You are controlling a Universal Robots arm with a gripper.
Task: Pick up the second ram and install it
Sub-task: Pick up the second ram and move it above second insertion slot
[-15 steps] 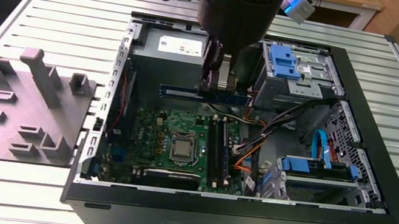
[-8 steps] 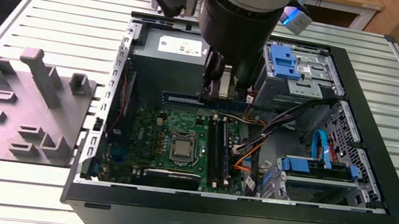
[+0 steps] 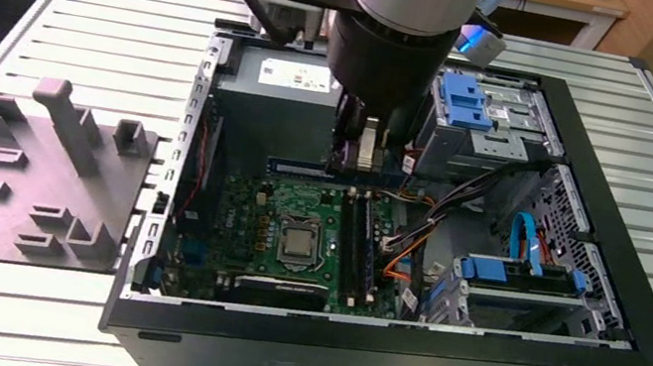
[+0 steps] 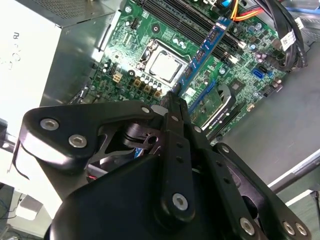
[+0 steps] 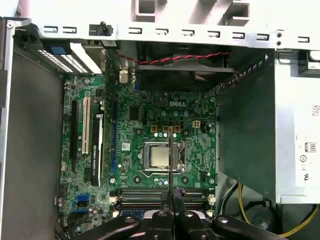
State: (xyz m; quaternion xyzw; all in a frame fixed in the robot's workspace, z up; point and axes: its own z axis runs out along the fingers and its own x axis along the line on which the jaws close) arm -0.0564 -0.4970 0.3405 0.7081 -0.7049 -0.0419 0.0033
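My gripper clamps the second ram over the motherboard; installing, I judge it needs aligning with a memory slot.

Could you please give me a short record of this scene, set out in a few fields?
setting: open black metal computer case on a slatted metal table
end effector: inside the case, shut on the long narrow dark blue-green memory stick
stick position: held above the square green motherboard, not seated
stick direction: crosswise to the long black plastic memory slots
beside case: grey moulded fixture, at the exterior view's left
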